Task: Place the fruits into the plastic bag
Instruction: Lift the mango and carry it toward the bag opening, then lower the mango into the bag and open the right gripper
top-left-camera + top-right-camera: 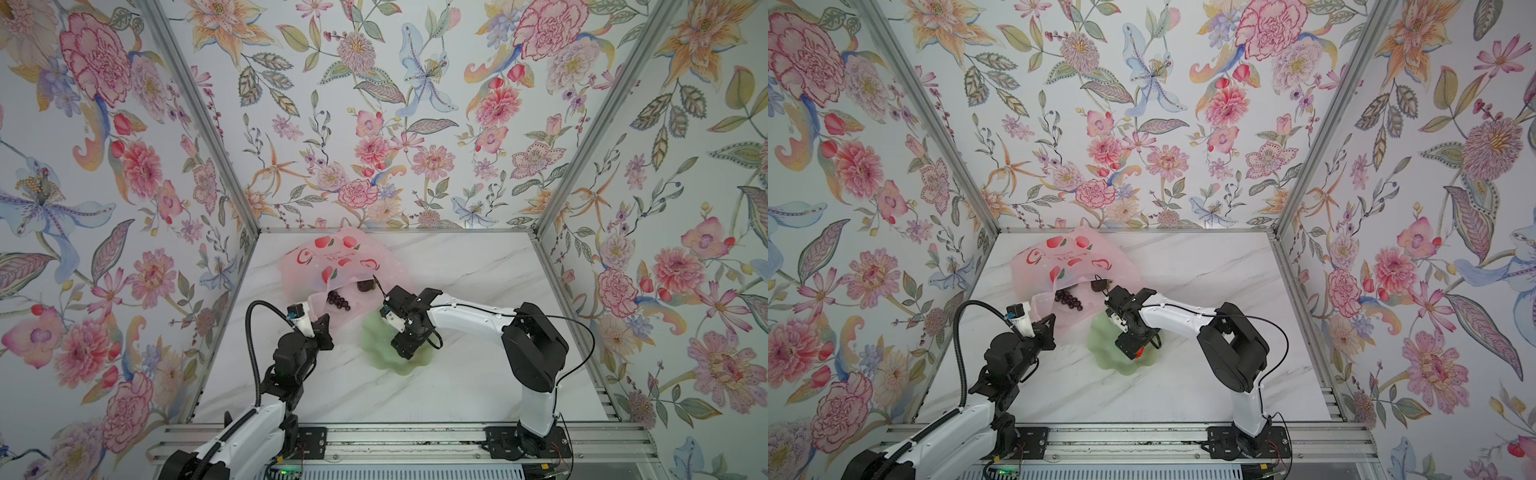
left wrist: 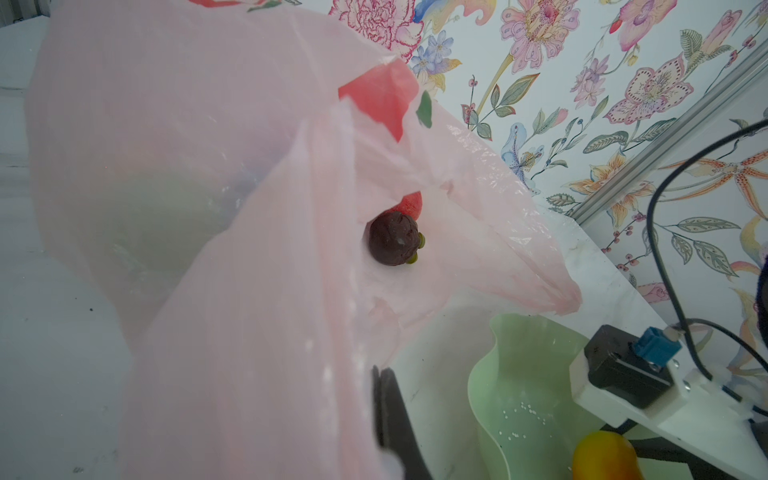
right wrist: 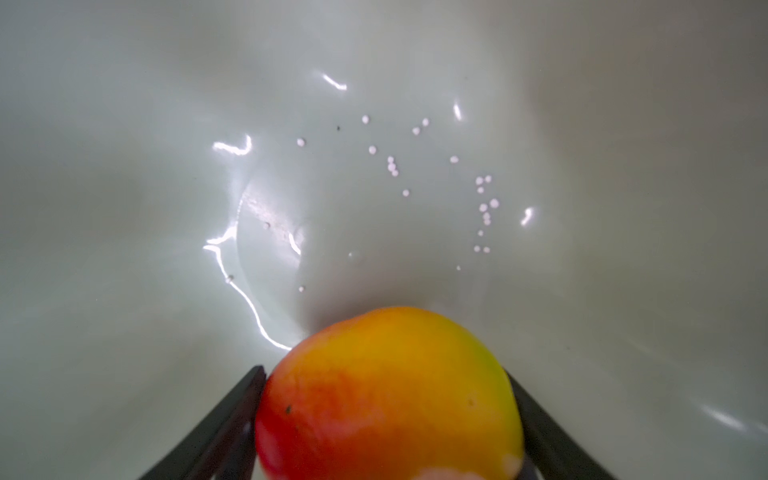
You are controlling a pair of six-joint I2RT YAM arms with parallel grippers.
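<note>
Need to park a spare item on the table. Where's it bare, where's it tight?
Bare: the far-right table, between bag and right arm; also the near strip between plate and rail. Crowded: centre-left, where left gripper holds the bag mouth and right gripper sits over the plate at the mango.

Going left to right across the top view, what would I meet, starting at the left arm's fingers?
Left fingers → grapes → maroon fruit → mango.
</note>
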